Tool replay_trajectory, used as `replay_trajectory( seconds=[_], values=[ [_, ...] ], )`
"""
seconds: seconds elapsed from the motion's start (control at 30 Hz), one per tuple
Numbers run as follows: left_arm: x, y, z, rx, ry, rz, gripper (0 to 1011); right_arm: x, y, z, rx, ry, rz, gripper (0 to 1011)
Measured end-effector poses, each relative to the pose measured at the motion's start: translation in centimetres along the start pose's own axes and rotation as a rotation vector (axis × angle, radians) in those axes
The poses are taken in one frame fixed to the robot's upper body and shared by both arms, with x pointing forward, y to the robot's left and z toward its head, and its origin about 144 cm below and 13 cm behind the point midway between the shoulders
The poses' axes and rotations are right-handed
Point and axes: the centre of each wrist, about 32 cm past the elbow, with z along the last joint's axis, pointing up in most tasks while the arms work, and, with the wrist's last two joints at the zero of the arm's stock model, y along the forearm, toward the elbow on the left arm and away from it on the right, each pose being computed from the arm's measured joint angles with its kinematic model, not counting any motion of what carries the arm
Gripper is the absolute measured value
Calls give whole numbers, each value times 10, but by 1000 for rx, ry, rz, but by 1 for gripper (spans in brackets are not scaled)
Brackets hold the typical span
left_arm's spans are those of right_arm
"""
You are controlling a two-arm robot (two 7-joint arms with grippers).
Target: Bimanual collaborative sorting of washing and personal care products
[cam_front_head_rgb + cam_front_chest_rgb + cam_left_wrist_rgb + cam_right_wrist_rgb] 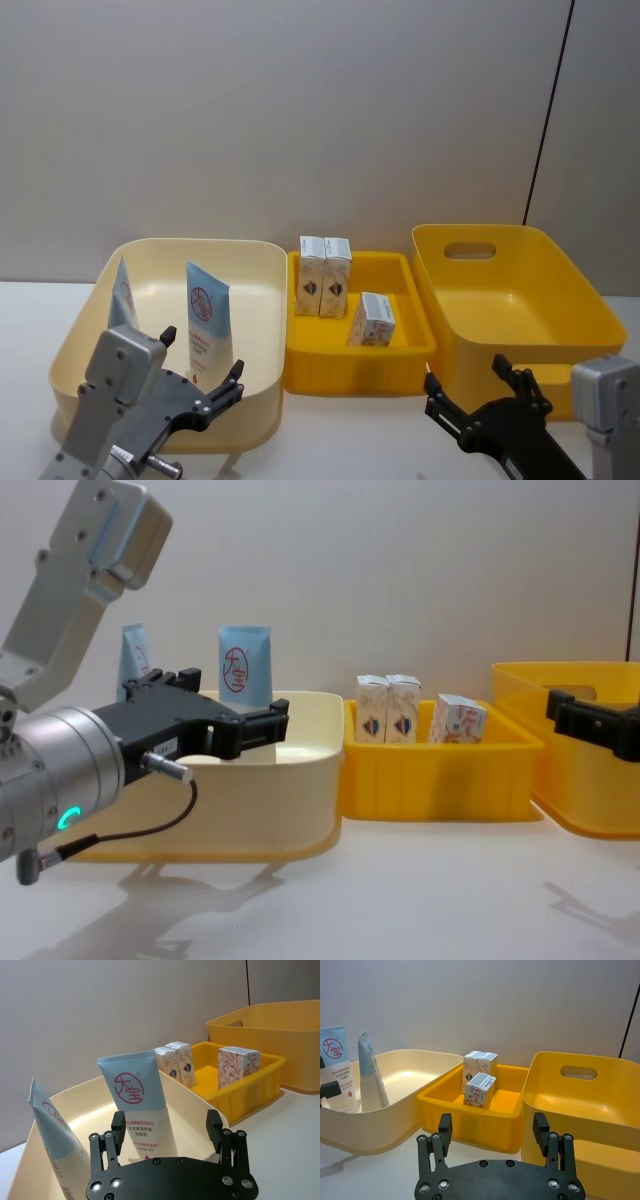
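Two light-blue-and-white tubes (207, 320) (122, 295) stand upright in the cream bin (200, 244) at the left. The nearer tube (137, 1105) carries a red circular logo. My left gripper (203, 355) hovers open just before that bin's front rim, its jaws facing the nearer tube without touching it. Three small white cartons sit in the small yellow tray (355, 375): a pair (324, 275) upright at the back and one (373, 318) tilted nearer the front. My right gripper (465, 375) is open and empty in front of the large yellow bin (520, 300).
The large yellow bin with a handle slot (578, 1072) holds nothing. The three containers stand side by side, touching, on a white table (400, 900). A plain grey wall rises close behind them. Bare table lies in front of the bins.
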Motion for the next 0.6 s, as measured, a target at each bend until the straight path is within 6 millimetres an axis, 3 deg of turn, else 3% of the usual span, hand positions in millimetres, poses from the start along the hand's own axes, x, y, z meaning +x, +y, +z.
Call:
replay_trajectory(
  seconds=[0.6],
  values=[
    [0, 0, 0, 0, 0, 0, 1003, 0, 0, 0, 0, 0, 0, 1001]
  ],
)
